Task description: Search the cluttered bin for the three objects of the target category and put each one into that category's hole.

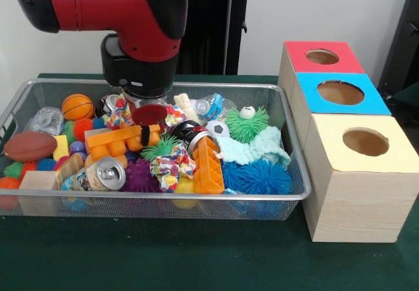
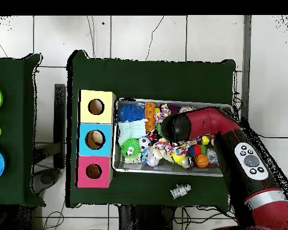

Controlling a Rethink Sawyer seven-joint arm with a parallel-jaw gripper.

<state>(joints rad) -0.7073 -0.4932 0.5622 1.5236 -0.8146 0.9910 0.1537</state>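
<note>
Red arm [image 1: 118, 16] dips into bin [image 1: 196, 206] above stiff orange blocks [image 1: 121, 140], best pinched across sides; claw [image 1: 149, 111] state can't tell.

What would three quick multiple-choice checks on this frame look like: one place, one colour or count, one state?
1. Where is the arm's end?
A. over the yellow box
B. over the bin's clutter
C. off the table

2. Box tops, nearest the camera to farthest in the front view?
A. red, blue, yellow
B. blue, yellow, red
C. yellow, blue, red

3. How does the silver can lie?
A. on its side among the toys
B. upright beside the bin
C. inside a hole

Key: 1 B, the arm hangs down over the toys in the wire bin. 2 C, the yellow box is nearest, then the blue box, then the red box. 3 A, the can rests tipped over, its end facing the camera.
</note>
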